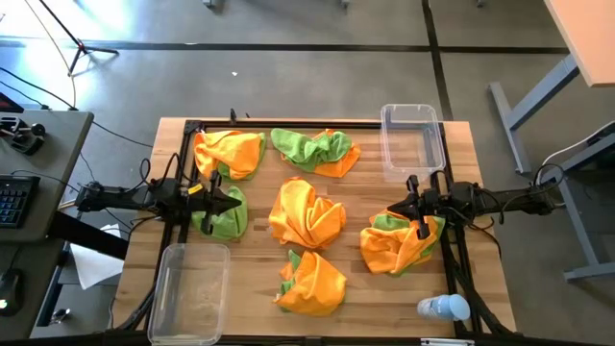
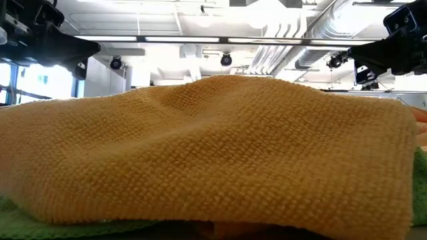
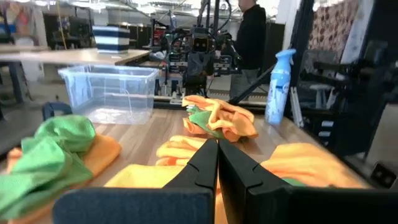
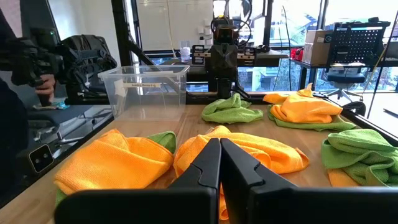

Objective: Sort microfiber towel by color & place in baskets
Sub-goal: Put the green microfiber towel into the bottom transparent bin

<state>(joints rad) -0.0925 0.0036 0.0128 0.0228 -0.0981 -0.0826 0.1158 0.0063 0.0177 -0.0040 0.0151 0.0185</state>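
From above, six heaps of microfiber towel lie mixed across the wooden table (image 1: 259, 240), none yet sorted: an orange one with a green one (image 1: 221, 213) at the left, a green-and-orange pair (image 1: 315, 149) at the far side, an orange heap (image 1: 307, 213) in the middle, another (image 1: 310, 281) at the near edge, and a mixed heap (image 1: 399, 245) at the right. One clear basket (image 1: 413, 142) stands at the far right corner, the other (image 1: 187, 293) at the near left; both appear empty. The left gripper (image 1: 231, 200) hovers over the green cloth, the right gripper (image 1: 408, 206) over the mixed heap.

At table height, an orange towel (image 2: 213, 153) fills the view.

The left wrist view shows that arm's fingers (image 3: 202, 163) pressed together, holding nothing; a spray bottle (image 3: 278, 87) stands beyond.

The right wrist view shows its fingers (image 4: 208, 165) likewise closed and empty.

A sound start, by this reading, is to spread the fingers, descend on a single-colour fold, and lift slowly so tangled neighbours fall away.
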